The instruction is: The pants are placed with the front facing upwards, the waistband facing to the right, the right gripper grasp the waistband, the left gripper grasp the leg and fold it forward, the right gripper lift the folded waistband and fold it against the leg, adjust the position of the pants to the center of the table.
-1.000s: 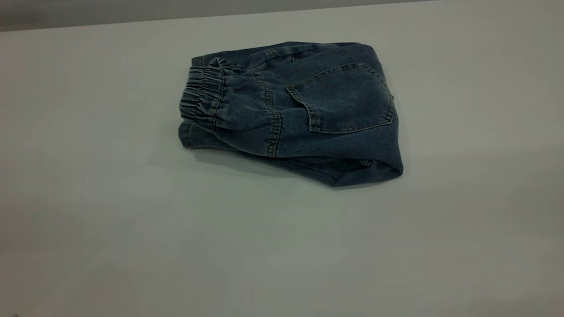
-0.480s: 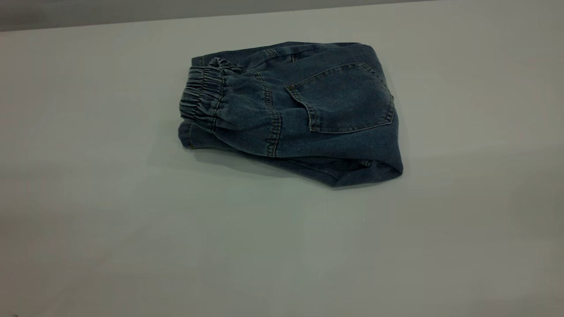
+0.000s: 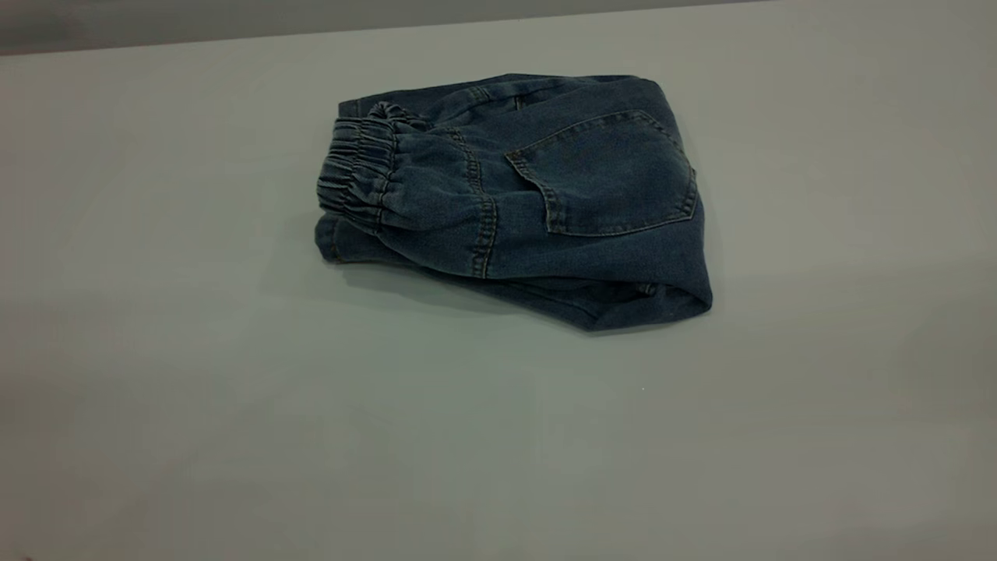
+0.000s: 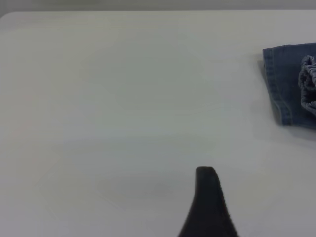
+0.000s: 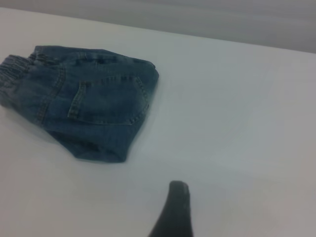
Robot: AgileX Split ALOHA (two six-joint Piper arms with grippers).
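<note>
One pair of pants [image 3: 537, 195] lay folded on the worktop [image 3: 234, 405], waistband [image 3: 354, 173] leftward. One fingertip each of left gripper [image 4: 210, 205] and right gripper [image 5: 174, 210] showed, well apart from pants. Could not tell finger state.

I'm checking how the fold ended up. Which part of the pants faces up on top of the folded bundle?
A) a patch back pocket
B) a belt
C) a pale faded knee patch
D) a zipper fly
A: on the folded pants, a stitched patch back pocket lies on top, with the ruffled waistband at the bundle's left end.
</note>
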